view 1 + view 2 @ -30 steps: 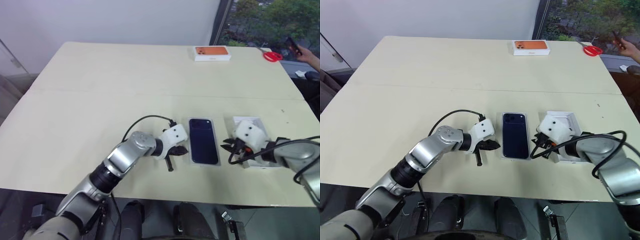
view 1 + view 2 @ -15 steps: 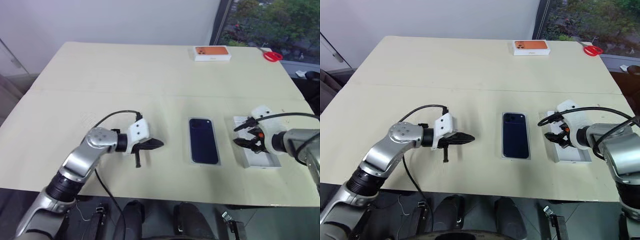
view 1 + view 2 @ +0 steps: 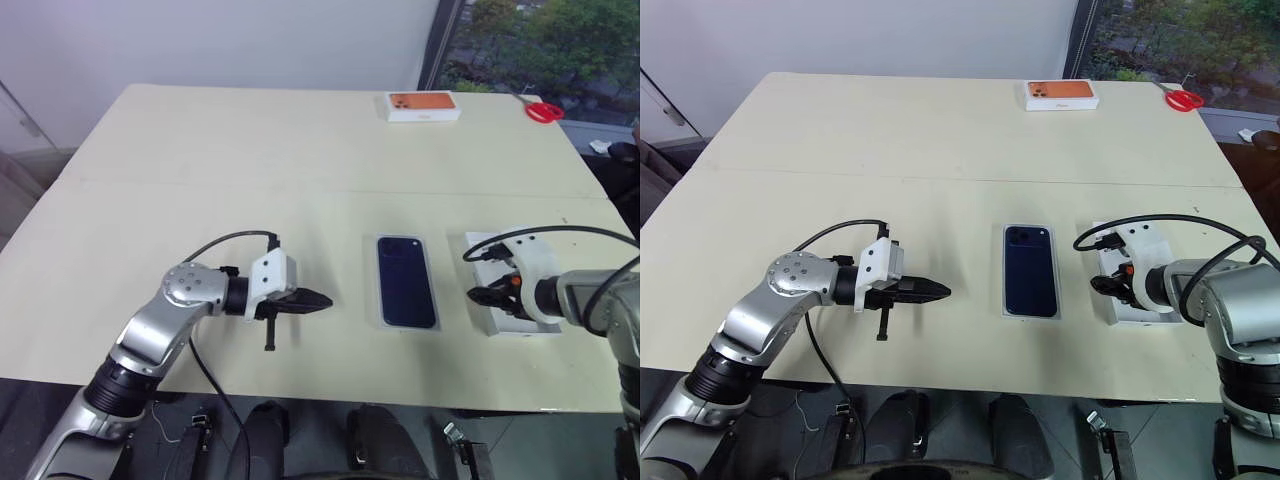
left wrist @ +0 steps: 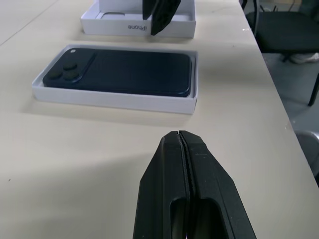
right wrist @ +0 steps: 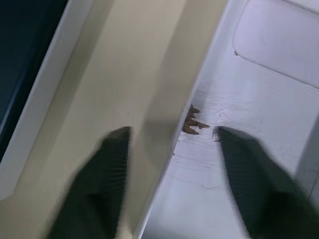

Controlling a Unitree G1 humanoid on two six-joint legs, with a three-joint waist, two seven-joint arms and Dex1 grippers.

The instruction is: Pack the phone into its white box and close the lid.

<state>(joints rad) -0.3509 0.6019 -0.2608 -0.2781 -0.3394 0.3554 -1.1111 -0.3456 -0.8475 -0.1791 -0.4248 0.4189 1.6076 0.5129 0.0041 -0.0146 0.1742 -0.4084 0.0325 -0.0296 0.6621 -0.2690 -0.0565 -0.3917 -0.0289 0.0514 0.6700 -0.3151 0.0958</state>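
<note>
Navy-blue, the phone (image 3: 406,281) lies in the white box (image 4: 192,97), between our grippers. Our left gripper (image 3: 318,300) is clenched empty; our right gripper (image 5: 172,169), fingers parted, straddles the lid's (image 5: 259,74) wall.

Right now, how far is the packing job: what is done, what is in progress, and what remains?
Done: the phone already lies in the white box, back up. In hand: the right gripper is at the lid, its open fingers straddling the lid's near wall; nothing is lifted yet. The left gripper is shut and empty, off to the box's left. Left: carry the lid over the box and close it.
</note>
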